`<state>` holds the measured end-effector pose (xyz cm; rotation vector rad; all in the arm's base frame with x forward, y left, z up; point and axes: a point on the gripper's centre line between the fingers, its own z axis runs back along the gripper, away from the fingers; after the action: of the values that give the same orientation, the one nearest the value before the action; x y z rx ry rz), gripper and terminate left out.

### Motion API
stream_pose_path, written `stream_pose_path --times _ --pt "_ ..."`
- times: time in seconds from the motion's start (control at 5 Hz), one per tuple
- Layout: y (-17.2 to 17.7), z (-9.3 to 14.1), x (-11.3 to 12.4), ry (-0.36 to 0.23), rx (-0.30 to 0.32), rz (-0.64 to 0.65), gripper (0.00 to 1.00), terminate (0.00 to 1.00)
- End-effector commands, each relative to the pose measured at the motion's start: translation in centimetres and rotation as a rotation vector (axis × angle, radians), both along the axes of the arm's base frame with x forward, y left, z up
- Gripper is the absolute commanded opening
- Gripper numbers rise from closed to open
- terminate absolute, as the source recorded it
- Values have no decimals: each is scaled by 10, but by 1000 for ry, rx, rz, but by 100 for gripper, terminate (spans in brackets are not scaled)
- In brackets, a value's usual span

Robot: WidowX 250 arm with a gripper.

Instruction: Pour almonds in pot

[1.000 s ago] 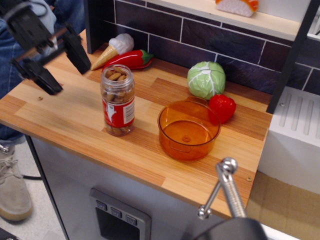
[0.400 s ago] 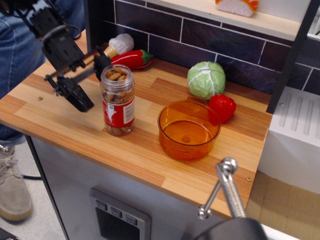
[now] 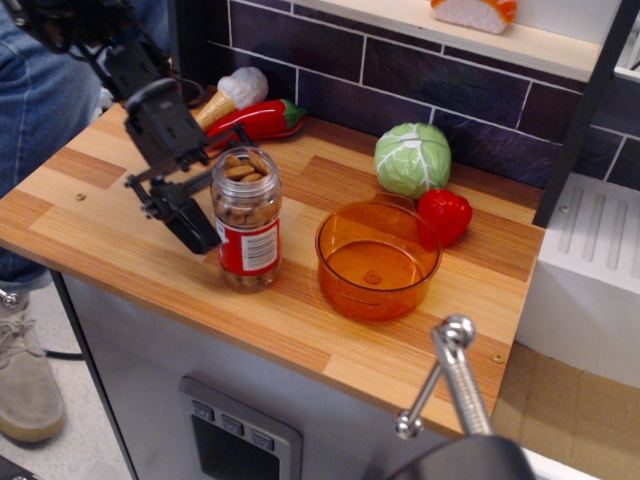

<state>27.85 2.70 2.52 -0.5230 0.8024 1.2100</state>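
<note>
The almonds (image 3: 243,168) fill a clear plastic jar (image 3: 250,245) with a red and white label. The jar stands upright and uncapped on the wooden counter, left of centre. The orange translucent pot (image 3: 376,296) stands empty just right of the jar, with a small gap between them. My black gripper (image 3: 216,186) comes in from the upper left with its jaws spread on either side of the jar. The near finger (image 3: 192,220) lies against the jar's left side. The far finger is mostly hidden behind the jar.
A green cabbage (image 3: 412,159) and a red strawberry-like toy (image 3: 445,215) sit behind the pot. A red pepper (image 3: 256,119) and an ice cream cone (image 3: 232,95) lie at the back left. A dark tiled wall runs along the back, and a metal tap (image 3: 455,375) is at the front right.
My gripper has swung in from the far left and down to straddle the jar. The jar has shifted a little to the right and toward the counter's front edge.
</note>
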Motion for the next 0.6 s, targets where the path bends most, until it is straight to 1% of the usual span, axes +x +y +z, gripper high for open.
stream_pose_path --times 0.0,0.2,0.4 --pt "-9 6 2 -33 11 -13 100 0" --pt "-10 22 2 -61 18 5 0 0" --pt "-5 47 15 -108 42 50 0 0"
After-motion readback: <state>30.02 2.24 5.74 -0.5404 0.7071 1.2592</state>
